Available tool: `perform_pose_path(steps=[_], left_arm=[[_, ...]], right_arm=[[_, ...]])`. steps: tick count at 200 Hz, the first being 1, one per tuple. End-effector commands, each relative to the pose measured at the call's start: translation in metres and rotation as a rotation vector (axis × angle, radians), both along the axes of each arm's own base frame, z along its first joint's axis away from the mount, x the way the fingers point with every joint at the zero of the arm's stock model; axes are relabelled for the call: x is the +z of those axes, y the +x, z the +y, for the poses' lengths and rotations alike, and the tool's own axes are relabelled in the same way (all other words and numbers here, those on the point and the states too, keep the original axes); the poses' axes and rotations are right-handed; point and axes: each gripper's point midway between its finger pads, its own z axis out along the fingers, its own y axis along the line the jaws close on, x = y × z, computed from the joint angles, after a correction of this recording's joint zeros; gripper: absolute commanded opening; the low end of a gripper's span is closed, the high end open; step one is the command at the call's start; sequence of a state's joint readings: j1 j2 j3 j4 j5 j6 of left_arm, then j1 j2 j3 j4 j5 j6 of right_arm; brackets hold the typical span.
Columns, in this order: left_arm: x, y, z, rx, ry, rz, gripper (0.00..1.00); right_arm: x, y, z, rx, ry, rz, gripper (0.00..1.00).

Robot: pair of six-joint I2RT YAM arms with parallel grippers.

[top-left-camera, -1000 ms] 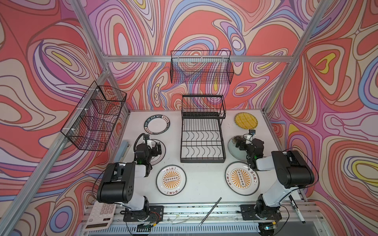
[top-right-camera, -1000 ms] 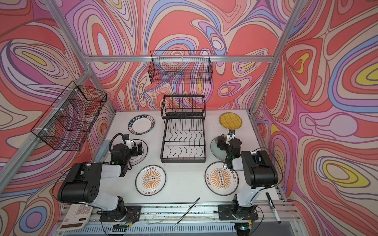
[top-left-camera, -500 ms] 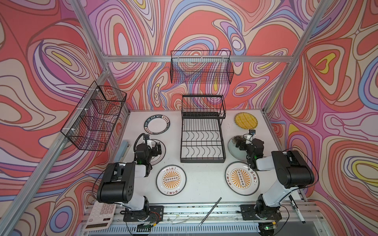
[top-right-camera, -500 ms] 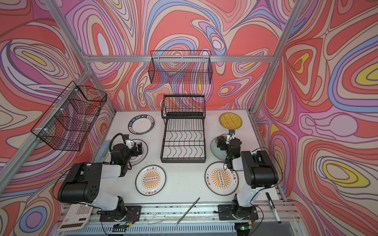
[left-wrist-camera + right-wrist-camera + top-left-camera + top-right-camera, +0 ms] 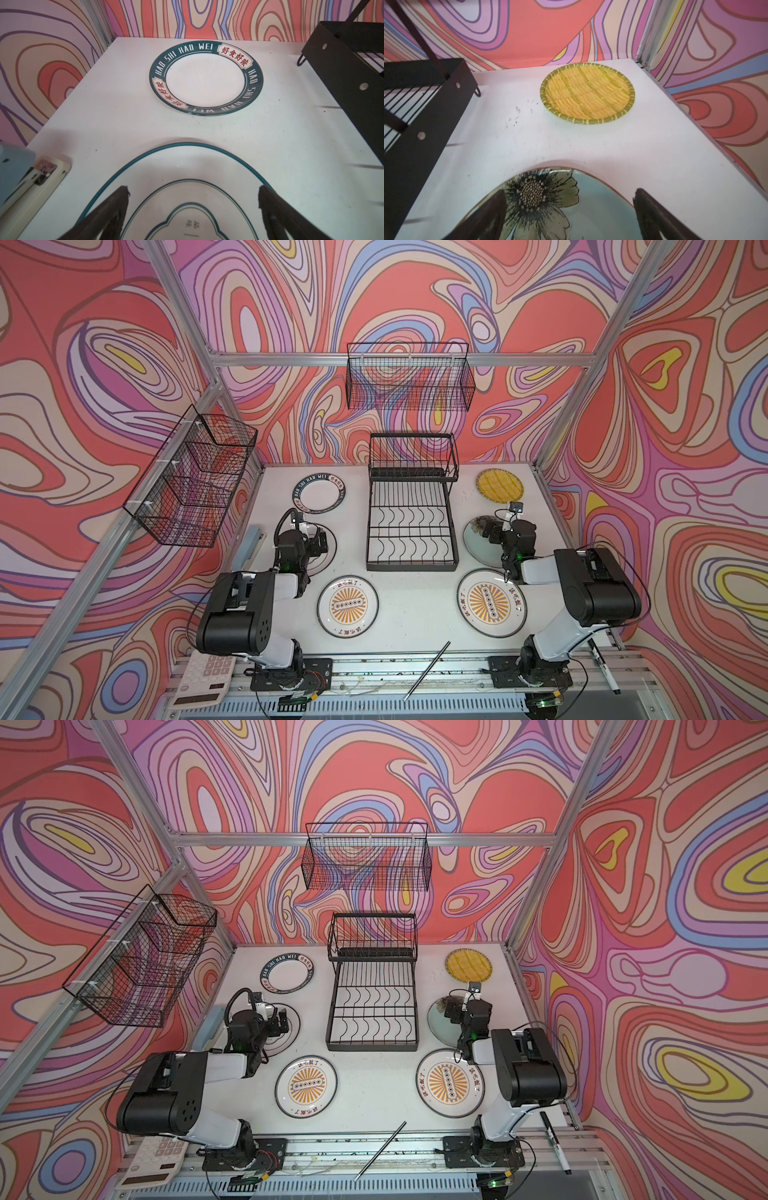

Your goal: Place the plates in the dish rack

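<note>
The black wire dish rack (image 5: 409,522) stands empty at mid-table. Flat on the table lie a black lettered-rim plate (image 5: 319,494), a yellow plate (image 5: 498,486) and two orange sunburst plates (image 5: 348,605) (image 5: 491,602). My left gripper (image 5: 192,193) hovers open, low over the dark-ringed white plate (image 5: 187,166), with nothing between its fingers. The lettered plate (image 5: 205,79) lies beyond it. My right gripper (image 5: 570,197) stands open over the pale green flowered plate (image 5: 591,207), with the yellow plate (image 5: 587,93) farther back. In both top views the arms partly hide these two plates.
Black mesh baskets hang on the back wall (image 5: 409,377) and the left wall (image 5: 195,477). A pale blue stapler (image 5: 253,547) lies at the left table edge. At the front rail lie a calculator (image 5: 203,676), a black rod (image 5: 428,668) and a marker pen (image 5: 600,664).
</note>
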State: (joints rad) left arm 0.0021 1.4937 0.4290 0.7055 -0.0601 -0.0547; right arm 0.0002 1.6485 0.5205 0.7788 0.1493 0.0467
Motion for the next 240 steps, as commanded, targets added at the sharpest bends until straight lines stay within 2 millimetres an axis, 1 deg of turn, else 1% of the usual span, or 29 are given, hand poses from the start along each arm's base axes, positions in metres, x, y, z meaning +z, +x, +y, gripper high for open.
perform_pose_path(steps=[1,16,26,30,33,34,44,54,60,62,74,79,88,100,105,116,136,160,174,192,215,240], left_arm=[[0.033,0.008,0.015,0.101,0.019,0.031,1.0],[0.05,0.004,0.01,0.115,0.029,0.017,1.0],[0.064,-0.003,0.003,0.112,0.015,0.004,1.0],[0.07,-0.006,0.0,0.109,0.001,0.0,1.0],[0.079,-0.008,-0.002,0.109,-0.008,-0.016,1.0],[0.078,-0.009,-0.003,0.11,-0.013,-0.009,1.0],[0.094,-0.02,-0.01,0.106,-0.064,-0.023,1.0],[0.108,-0.031,-0.013,0.125,-0.106,-0.029,1.0],[0.112,-0.039,-0.013,0.151,-0.125,-0.022,1.0],[0.114,-0.041,-0.013,0.16,-0.133,-0.021,1.0],[0.118,-0.055,-0.015,0.187,-0.169,-0.002,1.0],[0.119,-0.059,-0.019,0.176,-0.179,0.007,1.0],[0.12,-0.065,-0.024,0.174,-0.199,0.019,1.0],[0.116,-0.072,-0.033,0.162,-0.246,0.052,1.0],[0.115,-0.074,-0.038,0.15,-0.268,0.062,1.0],[0.106,-0.083,-0.045,0.145,-0.306,0.127,1.0],[0.094,-0.095,-0.05,0.168,-0.335,0.201,1.0],[0.086,-0.107,-0.056,0.178,-0.358,0.245,1.0],[0.085,-0.113,-0.054,0.197,-0.375,0.265,1.0],[0.089,-0.117,-0.055,0.192,-0.393,0.255,0.99],[0.098,-0.12,-0.058,0.161,-0.414,0.223,0.99],[0.103,-0.122,-0.061,0.132,-0.421,0.218,0.99]], right_arm=[[0.03,-0.001,-0.01,-0.072,0.009,-0.004,0.98],[0.05,-0.005,-0.007,-0.072,0.047,-0.014,0.98],[0.064,-0.006,0.0,-0.039,0.072,-0.032,0.98],[0.067,-0.007,0.003,-0.027,0.08,-0.032,0.98],[0.07,-0.008,0.006,-0.017,0.086,-0.03,0.98],[0.07,-0.008,0.007,-0.014,0.088,-0.028,0.98],[0.077,-0.01,0.013,0.003,0.111,-0.017,0.98],[0.081,-0.011,0.026,0.045,0.149,0.01,0.98],[0.081,-0.012,0.036,0.079,0.167,0.04,0.97],[0.085,-0.011,0.04,0.093,0.173,0.035,0.97],[0.079,-0.015,0.061,0.149,0.203,0.111,0.97],[0.078,-0.016,0.072,0.182,0.212,0.136,0.97],[0.072,-0.02,0.089,0.227,0.229,0.197,0.93],[0.061,-0.026,0.109,0.275,0.252,0.275,0.86],[0.058,-0.029,0.116,0.29,0.261,0.297,0.84],[0.049,-0.035,0.127,0.307,0.277,0.341,0.81],[0.036,-0.045,0.138,0.315,0.295,0.399,0.75],[0.013,-0.056,0.147,0.311,0.288,0.478,0.65],[0.0,-0.061,0.151,0.314,0.288,0.52,0.6],[-0.008,-0.065,0.158,0.326,0.286,0.547,0.56],[-0.014,-0.067,0.163,0.328,0.272,0.567,0.5],[-0.021,-0.068,0.166,0.328,0.249,0.592,0.4]])
